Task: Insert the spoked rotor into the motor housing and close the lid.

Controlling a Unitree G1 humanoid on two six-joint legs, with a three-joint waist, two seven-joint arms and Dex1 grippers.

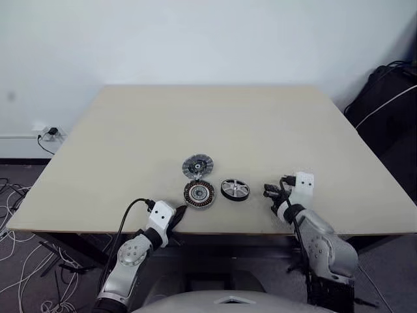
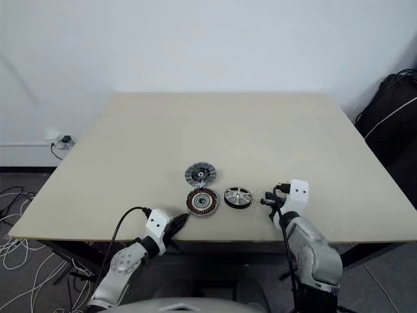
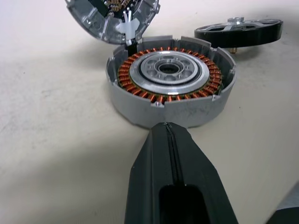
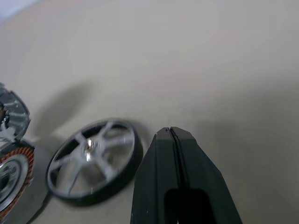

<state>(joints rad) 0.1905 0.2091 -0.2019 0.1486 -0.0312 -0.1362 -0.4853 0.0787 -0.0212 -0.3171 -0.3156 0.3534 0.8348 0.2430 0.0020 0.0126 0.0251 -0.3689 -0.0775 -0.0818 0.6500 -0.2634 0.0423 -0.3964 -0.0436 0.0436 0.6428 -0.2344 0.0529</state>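
Rotor: flat on worktop, axle up, outside housing.
Housing: open, copper windings inside.
Lid: touching behind.
Left gripper, right gripper: clenched, empty.

I see a beige table against a plain white wall; wall socket low left; loose cables on grey floor; black bag at right.

Copper-ringed motor housing — silvery spoked rotor
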